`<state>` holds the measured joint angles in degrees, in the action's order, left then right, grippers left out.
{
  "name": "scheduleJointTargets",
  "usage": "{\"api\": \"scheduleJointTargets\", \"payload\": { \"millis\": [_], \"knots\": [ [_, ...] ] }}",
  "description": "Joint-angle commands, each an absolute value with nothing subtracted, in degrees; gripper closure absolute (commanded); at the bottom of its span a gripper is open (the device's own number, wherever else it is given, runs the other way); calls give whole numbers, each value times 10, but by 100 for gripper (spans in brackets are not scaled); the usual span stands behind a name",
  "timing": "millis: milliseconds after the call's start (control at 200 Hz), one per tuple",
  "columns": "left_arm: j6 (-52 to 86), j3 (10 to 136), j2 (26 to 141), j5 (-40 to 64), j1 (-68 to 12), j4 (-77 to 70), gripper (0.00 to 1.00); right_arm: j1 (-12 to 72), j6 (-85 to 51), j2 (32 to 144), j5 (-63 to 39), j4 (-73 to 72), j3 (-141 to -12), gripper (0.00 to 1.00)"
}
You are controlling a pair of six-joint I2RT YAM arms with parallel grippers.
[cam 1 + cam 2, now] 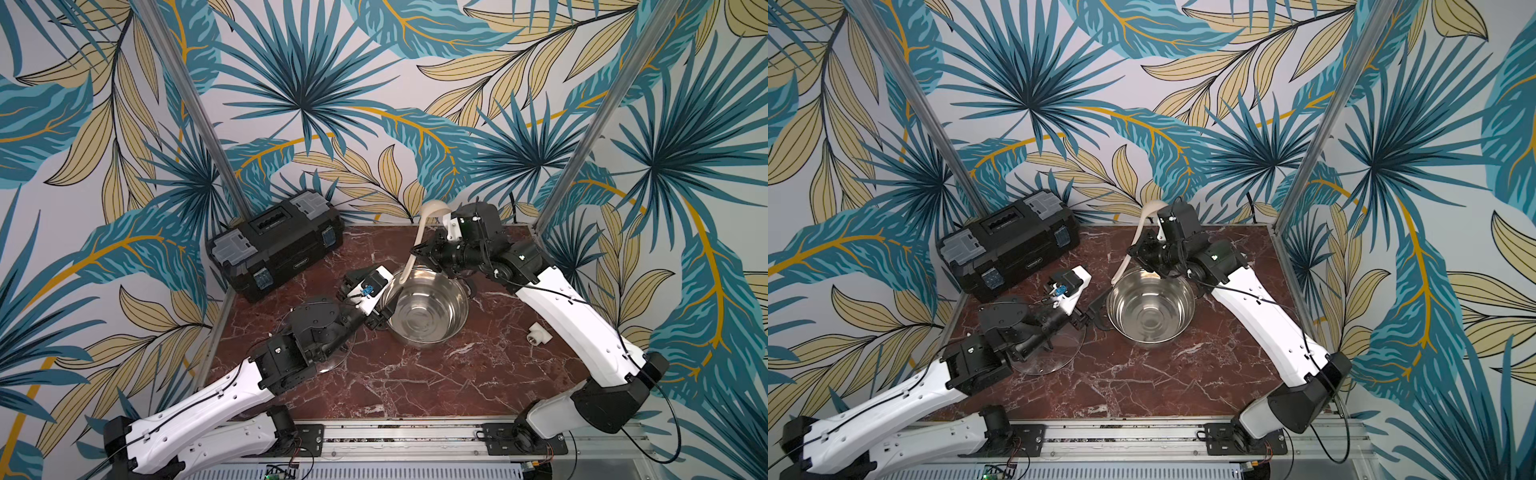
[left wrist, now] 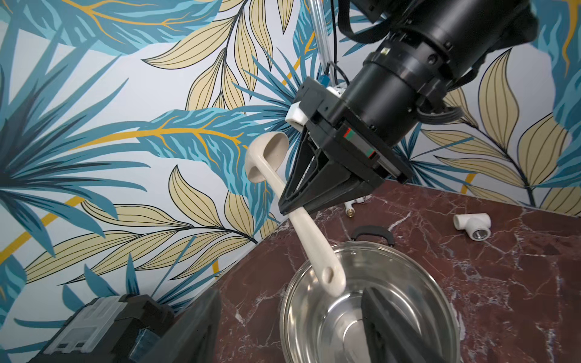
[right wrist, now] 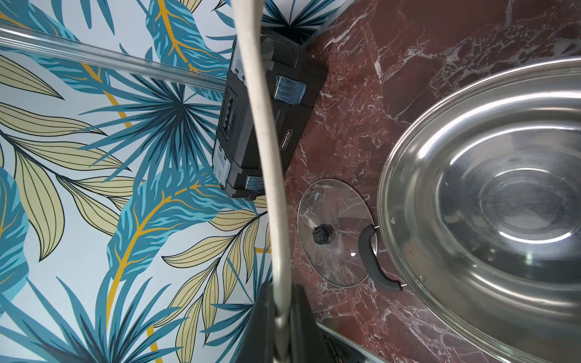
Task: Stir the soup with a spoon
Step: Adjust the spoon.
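Ladle (image 2: 312, 248) held tilted, bowl upward, by the right gripper (image 2: 294, 207), closed on the middle of its handle; handle end down over the rim of the steel pot (image 2: 393, 248) on the marble table (image 1: 395, 386). Left gripper (image 2: 290, 301) open beside the pot, fingers (image 2: 386, 327) apart, well above the height of its rim

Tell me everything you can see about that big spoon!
The spoon is a cream, plastic-looking ladle with a long slim handle, a deep round bowl and a little hole at the handle's end. It hangs tilted and upside down: bowl up, handle end down over the open pot. The right gripper pinches the handle about midway; nothing else seems to touch it.
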<state>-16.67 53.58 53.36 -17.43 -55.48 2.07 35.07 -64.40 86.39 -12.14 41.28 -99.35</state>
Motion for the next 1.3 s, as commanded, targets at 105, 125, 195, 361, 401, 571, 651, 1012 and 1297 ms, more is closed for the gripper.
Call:
{"api": "scheduleJointTargets", "payload": {
  "millis": [105, 125, 195, 361, 401, 571, 651, 1012, 1297],
  "knots": [
    [-202, 524, 565, -211, -571, -10, 31, 365, -663, 859, -121, 390, -999, 100],
    [-202, 523, 564, -213, -571, -11, 32, 366, -663, 858, -121, 389, -998, 100],
    [-204, 524, 570, -226, -573, -17, 35, 371, -667, 856, -120, 388, -996, 100],
    [-215, 535, 586, -249, -577, -28, 45, 384, -677, 856, -111, 389, -992, 100],
    [-219, 539, 593, -255, -577, -25, 47, 387, -680, 856, -109, 389, -991, 100],
    [-227, 541, 611, -269, -580, -20, 49, 399, -685, 856, -100, 391, -991, 100],
    [-225, 537, 612, -278, -580, -26, 51, 403, -685, 855, -97, 392, -987, 100],
    [-218, 541, 611, -288, -581, -27, 63, 410, -691, 857, -89, 384, -970, 100],
    [-210, 538, 615, -295, -581, -27, 76, 414, -694, 860, -96, 379, -965, 100]
  ]
}}
